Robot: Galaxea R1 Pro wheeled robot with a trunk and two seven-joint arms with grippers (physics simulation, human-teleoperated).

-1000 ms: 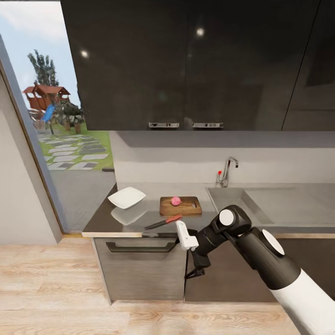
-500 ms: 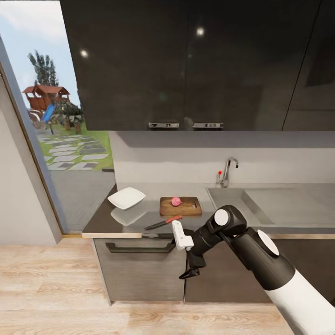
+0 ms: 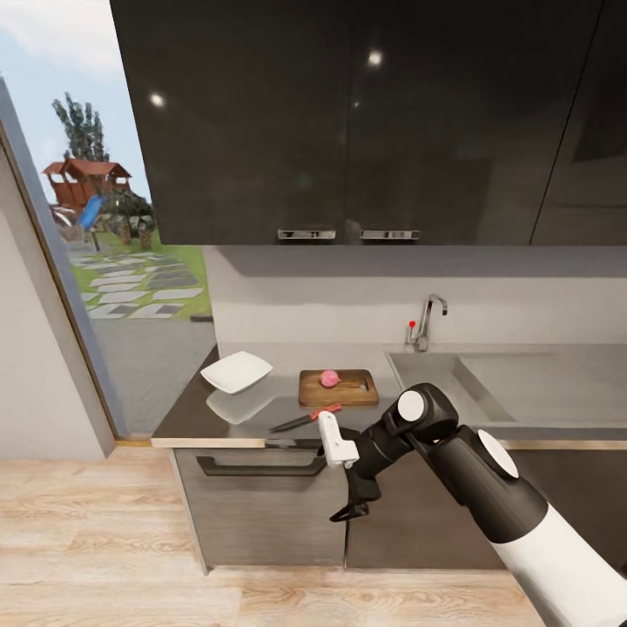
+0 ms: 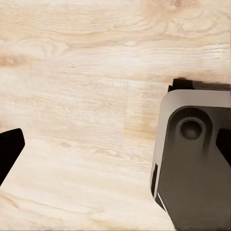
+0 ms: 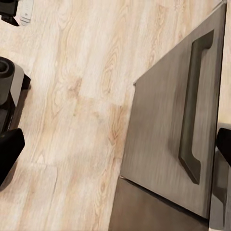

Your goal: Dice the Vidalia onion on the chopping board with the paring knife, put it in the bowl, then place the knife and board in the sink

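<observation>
While your right arm reaches in front of the cabinet, this is how things lie:

Right gripper (image 3: 348, 509): it hangs with its dark fingers pointing down in front of the grey drawer front (image 3: 261, 514), below the countertop edge. You hold nothing in it; the right wrist view puts one black fingertip at each side edge with open space between, so the jaws stand spread.

Right arm (image 3: 488, 488): black elbow and forearm with white caps, coming in from the near right — its white wrist block (image 3: 335, 442) sits just at the counter's near edge.

Paring knife (image 3: 305, 417): flat on the countertop (image 3: 187, 414), just far-left of your wrist block, orange-red handle to the right, dark blade pointing left.

Chopping board (image 3: 339, 387): flat on the countertop just beyond the knife.

Vidalia onion (image 3: 329, 377): whole, resting on the board, left of its middle.

Bowl (image 3: 236, 372): white, left of the board, near the counter's far-left corner.

Sink (image 3: 435, 383): to the right of the board, with the tap (image 3: 427, 320) behind it.

Left gripper: in the left wrist view you see wood-plank floor (image 4: 82, 96) and part of the robot's grey base (image 4: 192, 163); I cannot tell whether it is open or closed.
</observation>
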